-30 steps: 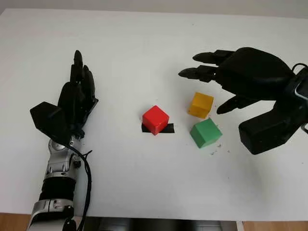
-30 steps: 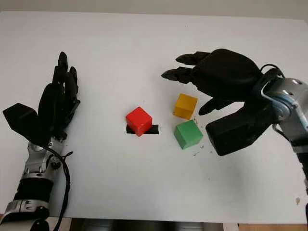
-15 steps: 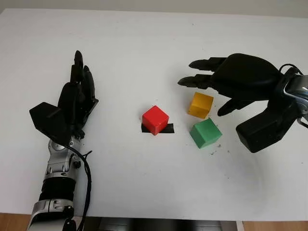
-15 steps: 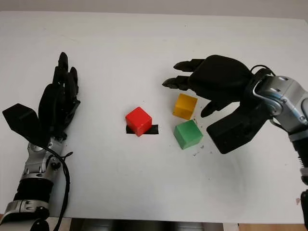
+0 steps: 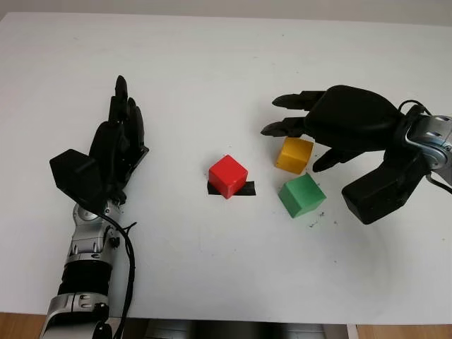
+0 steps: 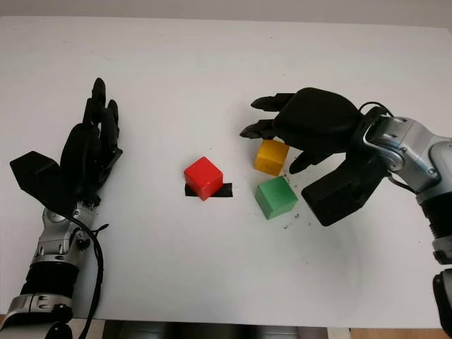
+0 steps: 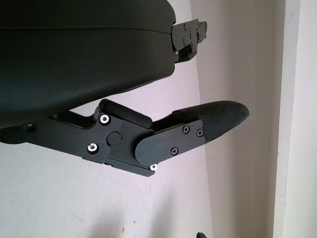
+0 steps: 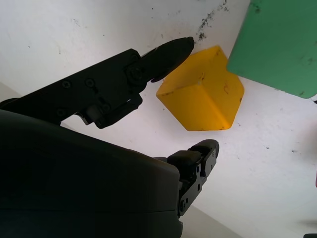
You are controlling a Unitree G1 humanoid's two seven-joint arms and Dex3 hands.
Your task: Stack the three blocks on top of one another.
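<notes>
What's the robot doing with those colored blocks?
The robot's right hand is open and hovers right over the yellow cube-shaped block, with fingers on either side of it but not gripping it yet. The green cube-shaped block sits close beside the yellow one, and the red cube-shaped block sits apart on a strip of black tape. All three stand separately on the white table, so nothing is stacked. The left hand is open, off to the side.
</notes>
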